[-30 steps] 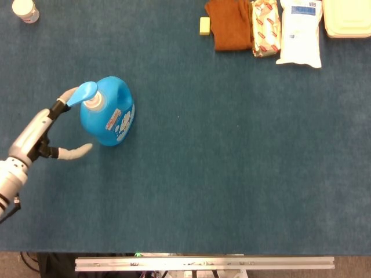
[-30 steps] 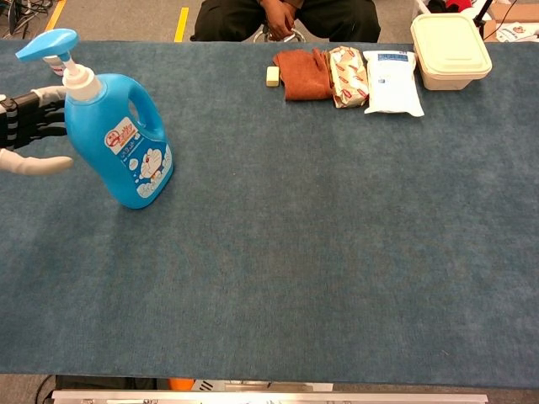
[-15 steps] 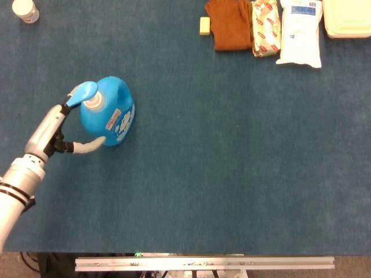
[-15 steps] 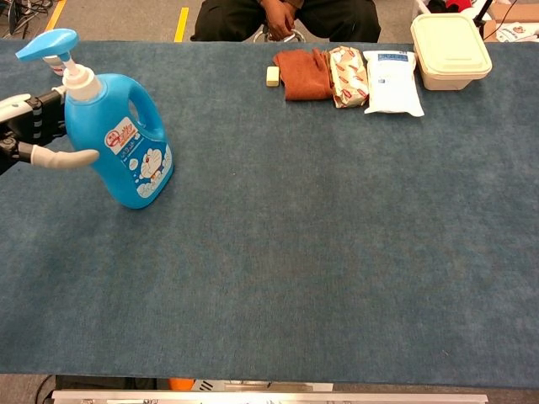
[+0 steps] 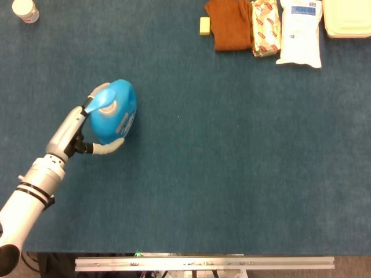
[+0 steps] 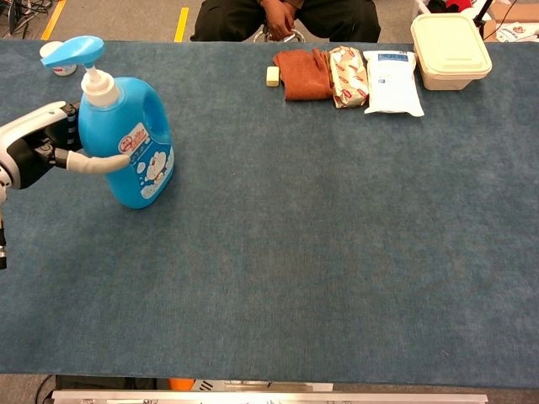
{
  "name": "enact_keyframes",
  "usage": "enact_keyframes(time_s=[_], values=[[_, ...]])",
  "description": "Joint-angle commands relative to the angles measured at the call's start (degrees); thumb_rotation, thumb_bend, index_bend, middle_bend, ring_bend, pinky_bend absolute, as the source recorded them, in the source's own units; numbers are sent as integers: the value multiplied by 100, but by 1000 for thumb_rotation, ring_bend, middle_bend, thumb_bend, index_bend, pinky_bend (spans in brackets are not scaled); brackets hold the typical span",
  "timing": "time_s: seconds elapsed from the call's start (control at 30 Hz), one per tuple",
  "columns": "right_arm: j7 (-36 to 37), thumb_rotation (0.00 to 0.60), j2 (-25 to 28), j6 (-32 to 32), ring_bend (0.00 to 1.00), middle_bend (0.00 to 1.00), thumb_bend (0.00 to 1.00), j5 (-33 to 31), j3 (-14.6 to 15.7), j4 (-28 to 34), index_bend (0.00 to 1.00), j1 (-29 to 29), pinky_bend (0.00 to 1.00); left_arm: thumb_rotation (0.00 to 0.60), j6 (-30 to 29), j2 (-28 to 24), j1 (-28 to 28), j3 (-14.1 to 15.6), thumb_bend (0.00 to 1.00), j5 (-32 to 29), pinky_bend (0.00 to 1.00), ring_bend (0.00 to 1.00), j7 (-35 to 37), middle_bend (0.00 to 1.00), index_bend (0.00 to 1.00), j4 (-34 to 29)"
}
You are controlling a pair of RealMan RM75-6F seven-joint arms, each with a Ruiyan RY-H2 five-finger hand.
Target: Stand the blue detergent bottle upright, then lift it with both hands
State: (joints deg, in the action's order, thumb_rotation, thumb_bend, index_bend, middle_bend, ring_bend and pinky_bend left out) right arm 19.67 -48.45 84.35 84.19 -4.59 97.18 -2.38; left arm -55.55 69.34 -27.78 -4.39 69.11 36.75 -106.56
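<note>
We find the blue detergent bottle (image 6: 126, 143) upright on the desk (image 6: 337, 252), our left hand (image 6: 46, 151) gripping its side; the lift next needs the unseen right hand opposite

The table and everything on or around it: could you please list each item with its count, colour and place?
detergent bottle: one, blue with a pump top, standing upright at the left of the table.
small jar: one, white, far left corner.
small block: one, pale yellow, far edge, left of the cloth.
cloth: one, rust brown, folded, far edge.
snack packet: one, red and cream, between the cloth and the white pack.
white pack: one, white with blue print, far right.
lidded box: one, cream, far right corner.
table: one, blue covering.
person: one, dark clothes, seated beyond the table.
left hand: one, against the bottle's left side, a white finger across its front.
</note>
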Motion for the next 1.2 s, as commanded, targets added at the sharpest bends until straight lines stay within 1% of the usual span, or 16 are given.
enact_keyframes(time_s=[0.03,0.33,0.4,0.47,0.53,0.67,0.8,0.97,1.1,1.2], values=[[18,600,-7,-6,114,277,183,6,1,-11,248,-2,146,600,15,107,-6,-61,246,-57,49,0,-113,0,0,27],[37,600,-8,2,114,277,183,-17,1,-36,248,20,146,600,151,247,-120,-390,246,-316,52,0,-287,0,0,181],[33,600,-10,-2,114,278,183,-20,-1,-31,248,20,146,600,194,250,-150,-452,246,-340,72,0,-315,0,0,213],[24,600,-12,-7,114,277,183,-17,-3,-21,248,15,146,600,243,263,-176,-491,246,-373,116,0,-358,0,0,252],[19,600,-11,-7,114,277,183,-19,-5,-14,248,16,146,600,286,278,-180,-487,246,-412,144,0,-417,0,0,287],[4,600,-3,-17,114,277,183,-34,-4,-10,248,20,146,600,322,325,-138,-455,246,-526,158,0,-515,0,0,361],[1,600,6,-25,114,277,183,-41,-4,-10,248,23,146,600,213,336,-44,-442,246,-577,174,0,-657,0,0,423],[0,600,15,-55,114,277,183,-22,-1,-2,248,6,146,600,17,221,93,-477,246,-425,174,0,-687,0,0,354],[1,600,21,-62,114,277,183,4,0,8,248,-5,146,600,-238,179,236,-423,246,-163,174,0,-806,0,0,360],[3,600,23,-57,114,277,183,25,2,15,248,-10,146,600,-276,150,296,-419,246,-144,175,0,-788,0,0,352]])
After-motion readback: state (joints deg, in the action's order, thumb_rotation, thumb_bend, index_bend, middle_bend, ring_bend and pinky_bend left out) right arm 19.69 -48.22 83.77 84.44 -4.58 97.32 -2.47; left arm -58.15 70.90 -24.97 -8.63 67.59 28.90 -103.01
